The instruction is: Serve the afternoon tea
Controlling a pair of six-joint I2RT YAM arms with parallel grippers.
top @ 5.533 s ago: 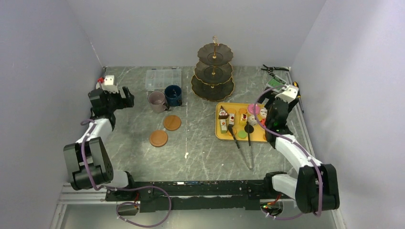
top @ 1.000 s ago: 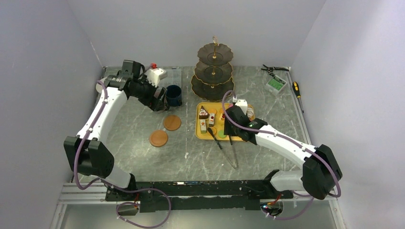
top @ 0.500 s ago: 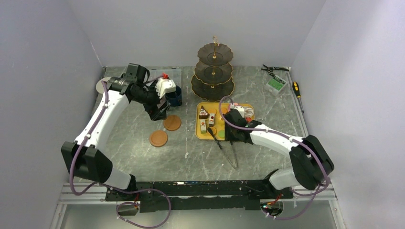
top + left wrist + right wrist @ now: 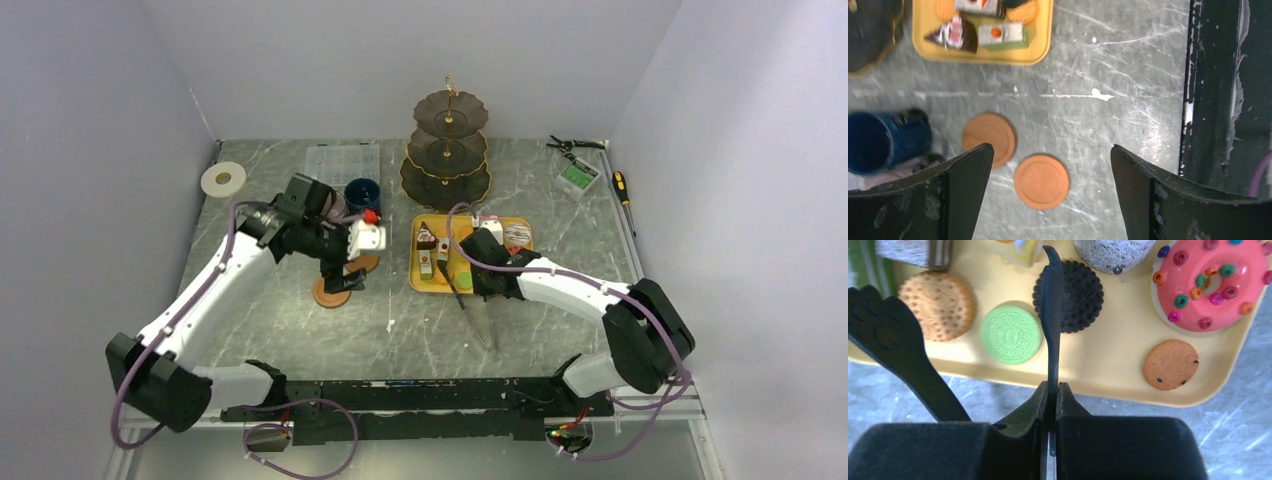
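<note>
One green cookie (image 4: 1011, 335), stamp illegible; right pincer (image 4: 1050, 391) grips tongs (image 4: 1052, 305).

Grey-green marbled table top (image 4: 560, 330), white veins and scuffs, under the left gripper (image 4: 338, 278). Black rail (image 4: 420, 395) along the near table edge. Plain pale walls (image 4: 330, 70) ahead and both sides. Soft even light.
</note>
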